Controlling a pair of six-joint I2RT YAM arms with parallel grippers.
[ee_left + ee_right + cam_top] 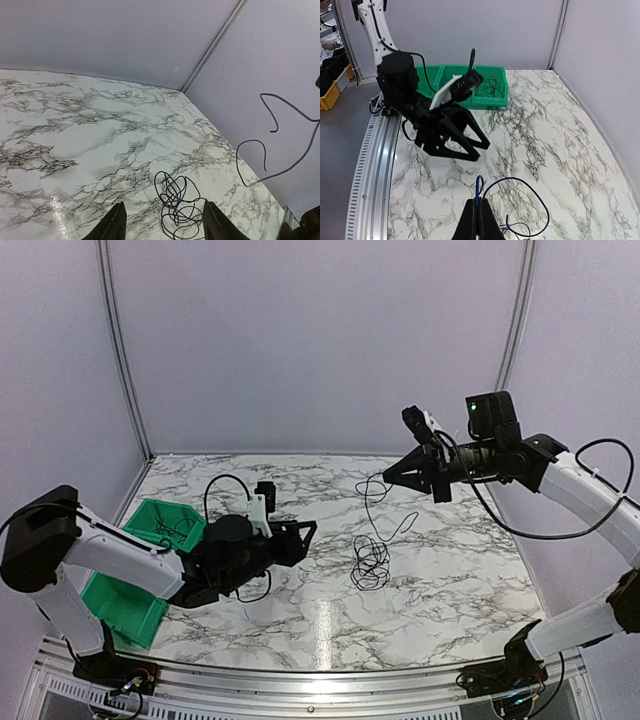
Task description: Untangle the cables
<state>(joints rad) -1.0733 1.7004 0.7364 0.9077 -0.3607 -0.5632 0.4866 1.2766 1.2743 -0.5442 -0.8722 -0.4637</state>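
Observation:
A tangle of thin black cables (369, 562) lies on the marble table, right of centre; it also shows in the left wrist view (180, 202). My right gripper (390, 476) is raised above the table and shut on a dark blue cable (478, 187), which loops (540, 200) and hangs down to the tangle. The hanging cable shows in the top view (372, 502) and in the left wrist view (280, 150). My left gripper (308, 537) is open and empty, well above the table, pointing at the tangle and just short of it (162, 222).
A green bin (135, 570) with two compartments stands at the left table edge; it holds other black cables (491, 85). Purple walls close the back and sides. A metal rail (300, 680) runs along the near edge.

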